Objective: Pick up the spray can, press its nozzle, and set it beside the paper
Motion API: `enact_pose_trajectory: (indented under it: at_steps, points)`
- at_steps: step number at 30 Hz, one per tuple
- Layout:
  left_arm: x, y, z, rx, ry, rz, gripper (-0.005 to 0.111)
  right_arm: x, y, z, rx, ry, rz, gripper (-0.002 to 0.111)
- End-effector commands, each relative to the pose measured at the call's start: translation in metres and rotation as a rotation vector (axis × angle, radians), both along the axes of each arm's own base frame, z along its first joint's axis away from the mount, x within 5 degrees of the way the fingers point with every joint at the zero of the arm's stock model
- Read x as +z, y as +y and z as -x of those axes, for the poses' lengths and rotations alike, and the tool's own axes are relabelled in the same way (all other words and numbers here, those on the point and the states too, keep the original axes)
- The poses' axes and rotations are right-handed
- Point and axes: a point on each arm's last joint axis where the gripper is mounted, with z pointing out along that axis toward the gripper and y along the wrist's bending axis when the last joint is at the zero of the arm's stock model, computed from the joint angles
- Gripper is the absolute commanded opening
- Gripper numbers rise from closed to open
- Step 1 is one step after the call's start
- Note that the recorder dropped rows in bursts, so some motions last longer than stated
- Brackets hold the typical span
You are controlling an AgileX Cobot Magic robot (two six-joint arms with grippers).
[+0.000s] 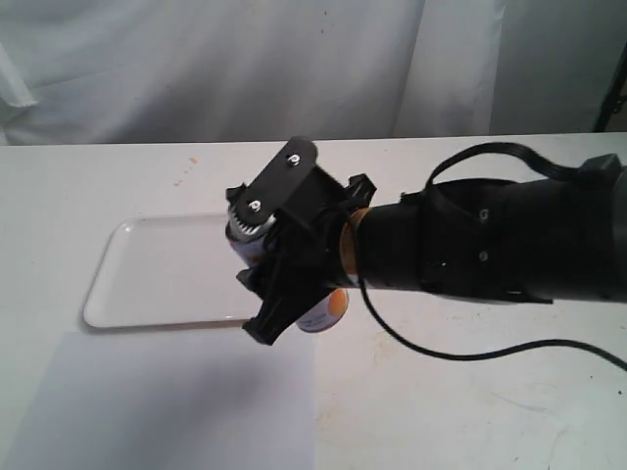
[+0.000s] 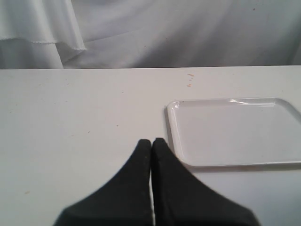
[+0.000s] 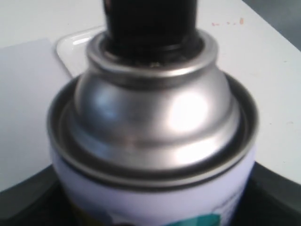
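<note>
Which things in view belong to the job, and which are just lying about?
Job: spray can, black nozzle, sheet of paper.
Lying about: white plastic tray, white backdrop cloth.

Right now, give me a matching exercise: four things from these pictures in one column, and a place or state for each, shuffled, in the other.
Things:
1 spray can
2 nozzle
3 paper
4 left gripper

Places or states:
A on top of the can
B shut, holding nothing
C held by the right gripper
D lying flat beside the tray

Pairs: 1-C, 2-A, 3-D, 4-B
</note>
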Motion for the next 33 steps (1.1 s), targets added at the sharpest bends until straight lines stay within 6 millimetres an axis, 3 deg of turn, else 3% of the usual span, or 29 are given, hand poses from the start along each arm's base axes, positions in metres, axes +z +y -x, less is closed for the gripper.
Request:
enact_pose_trajectory:
  at_steps: [1,8,15,21,33]
  points:
    - [-0.001,0.0,0.0,0.002,-0.006,0.002,0.0,0.018,0.021,0.021,0.011,-0.06,0.061,0.0]
    - [-0.001,0.0,0.0,0.002,-0.006,0.002,0.0,0.026,0.035,0.032,-0.046,-0.109,0.173,0.0]
    - [-0.001,0.0,0.0,0.001,-0.006,0.004,0.0,-0.001,0.047,0.045,-0.018,-0.096,0.335,0.0]
    - [-0.001,0.0,0.0,0.001,-0.006,0.004,0.0,-0.002,0.054,0.056,0.022,-0.092,0.322,0.0]
    - [-0.001,0.0,0.0,0.001,-0.006,0.002,0.0,-0.002,0.056,0.058,0.04,-0.079,0.299,0.0]
